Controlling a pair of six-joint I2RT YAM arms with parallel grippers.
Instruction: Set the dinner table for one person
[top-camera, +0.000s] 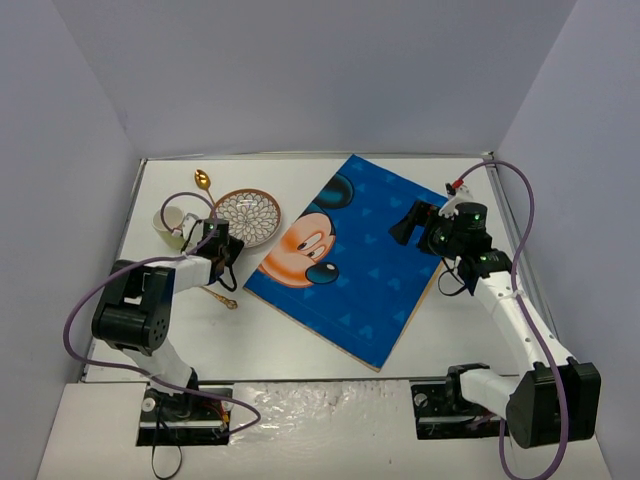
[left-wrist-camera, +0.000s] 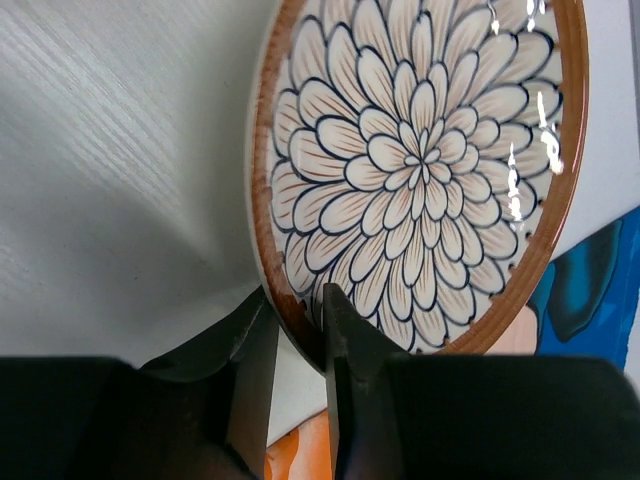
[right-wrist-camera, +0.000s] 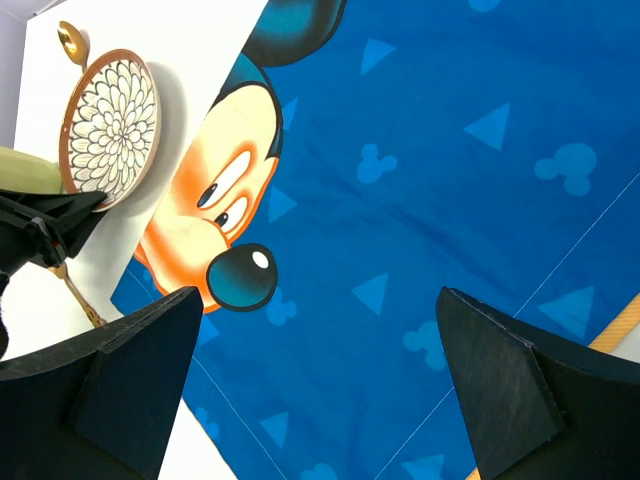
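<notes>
The white dinner table (top-camera: 300, 340) carries a blue cartoon-mouse placemat (top-camera: 360, 265) laid askew at the middle. A flower-patterned plate with a brown rim (top-camera: 248, 216) is at the mat's left edge. My left gripper (top-camera: 226, 243) is shut on the plate's near rim (left-wrist-camera: 290, 320), one finger on each side. The plate (right-wrist-camera: 108, 126) also shows in the right wrist view. My right gripper (top-camera: 405, 226) is open and empty above the mat's right part (right-wrist-camera: 420, 200). A pale cup (top-camera: 172, 222) and a gold spoon (top-camera: 202, 181) lie left of the plate.
A second gold utensil (top-camera: 220, 297) lies on the table below my left gripper. The table's grey rim (top-camera: 128, 225) and white enclosure walls close in the left, back and right sides.
</notes>
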